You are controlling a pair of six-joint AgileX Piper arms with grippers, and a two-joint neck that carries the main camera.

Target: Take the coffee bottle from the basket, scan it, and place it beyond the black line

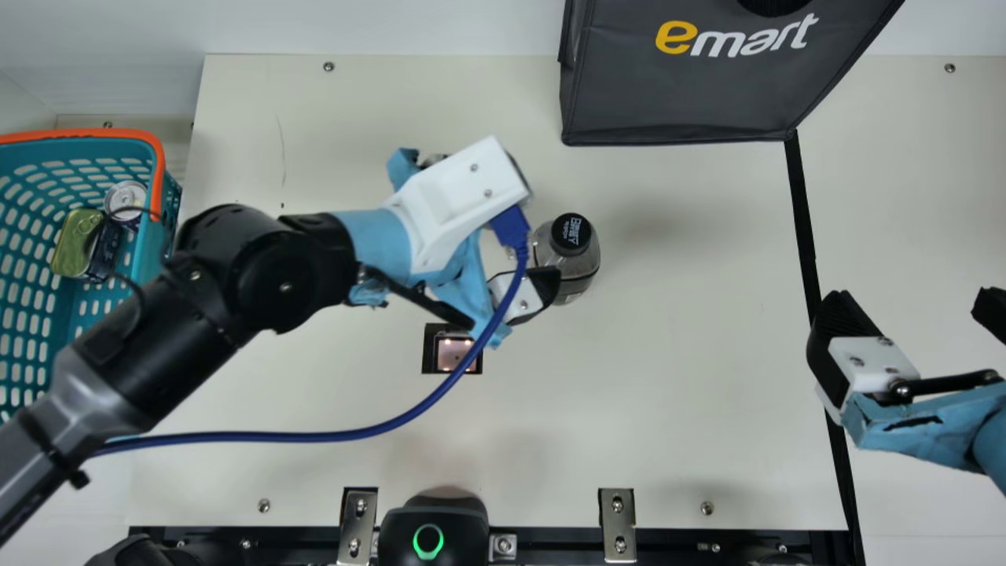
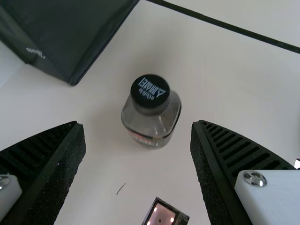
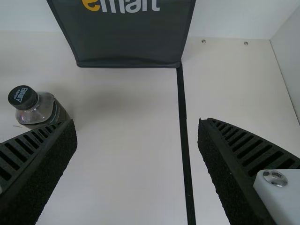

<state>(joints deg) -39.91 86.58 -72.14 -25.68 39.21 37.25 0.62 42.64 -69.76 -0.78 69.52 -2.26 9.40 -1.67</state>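
The coffee bottle (image 1: 571, 245) stands upright near the middle of the main view's bench (image 1: 668, 354); beside it, the left gripper (image 2: 138, 123) has jaws spread and empty, as does the right gripper (image 1: 913, 297) at frame right. The bottle stands free: ease the left jaws away without brushing the bottle, then close the right ones squarely on its body, keeping it upright over the black line (image 1: 805, 212).

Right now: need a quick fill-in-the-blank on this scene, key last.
The cap of the coffee bottle is coloured ____. The left tool is not shut but ____. The basket sits at the main view's ____ edge. The lit ring glows ____.

Missing words: black; open; left; green.
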